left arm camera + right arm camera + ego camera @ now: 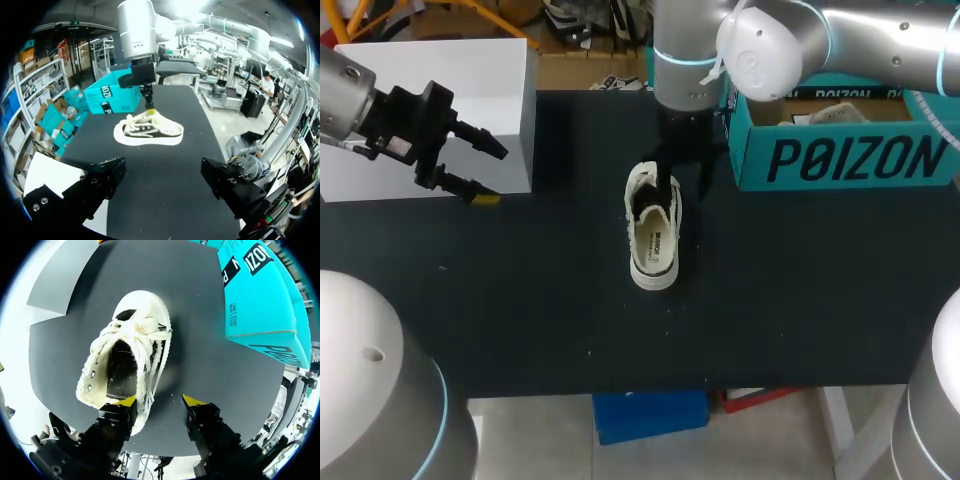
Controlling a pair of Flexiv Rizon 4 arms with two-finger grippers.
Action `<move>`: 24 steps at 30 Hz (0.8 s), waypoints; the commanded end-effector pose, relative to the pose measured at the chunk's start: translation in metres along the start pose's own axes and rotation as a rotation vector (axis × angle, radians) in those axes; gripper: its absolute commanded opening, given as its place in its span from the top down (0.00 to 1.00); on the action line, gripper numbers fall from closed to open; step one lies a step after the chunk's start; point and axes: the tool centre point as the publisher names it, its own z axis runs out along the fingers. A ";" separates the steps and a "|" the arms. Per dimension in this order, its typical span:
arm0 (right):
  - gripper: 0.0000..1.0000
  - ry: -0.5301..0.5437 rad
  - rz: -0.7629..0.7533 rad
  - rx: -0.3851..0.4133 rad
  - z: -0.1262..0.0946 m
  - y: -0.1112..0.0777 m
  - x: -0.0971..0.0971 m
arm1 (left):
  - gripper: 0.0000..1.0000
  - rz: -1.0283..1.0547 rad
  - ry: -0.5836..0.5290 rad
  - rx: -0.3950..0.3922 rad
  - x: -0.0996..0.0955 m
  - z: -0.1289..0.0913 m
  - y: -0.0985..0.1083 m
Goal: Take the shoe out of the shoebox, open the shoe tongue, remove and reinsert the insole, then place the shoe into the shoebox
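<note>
Two open, empty end effectors | right end effector (160, 401) over shoe (655, 235) on desk (520, 300), likely for tongue | left end effector (485, 170) aside, clearing room

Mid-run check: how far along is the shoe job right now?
Done: the shoe is out of the shoebox, standing on the table. In hand: the right pincer hangs open over it, one finger at the shoe's rim, gripping nothing; the left pincer is open, off to the side. Left: the laces look unopened and the insole sits inside; those steps, then reboxing.
</note>
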 end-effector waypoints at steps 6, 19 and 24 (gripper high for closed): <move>0.49 -0.024 -0.009 0.029 0.015 0.008 0.008 | 0.00 0.002 -0.004 -0.001 0.001 0.001 0.001; 0.51 -0.049 0.006 0.024 0.027 0.004 0.007 | 0.00 0.002 -0.004 -0.001 0.001 0.001 0.001; 0.51 -0.055 0.030 0.014 0.033 0.001 0.006 | 0.00 0.002 -0.004 -0.001 0.001 0.001 0.001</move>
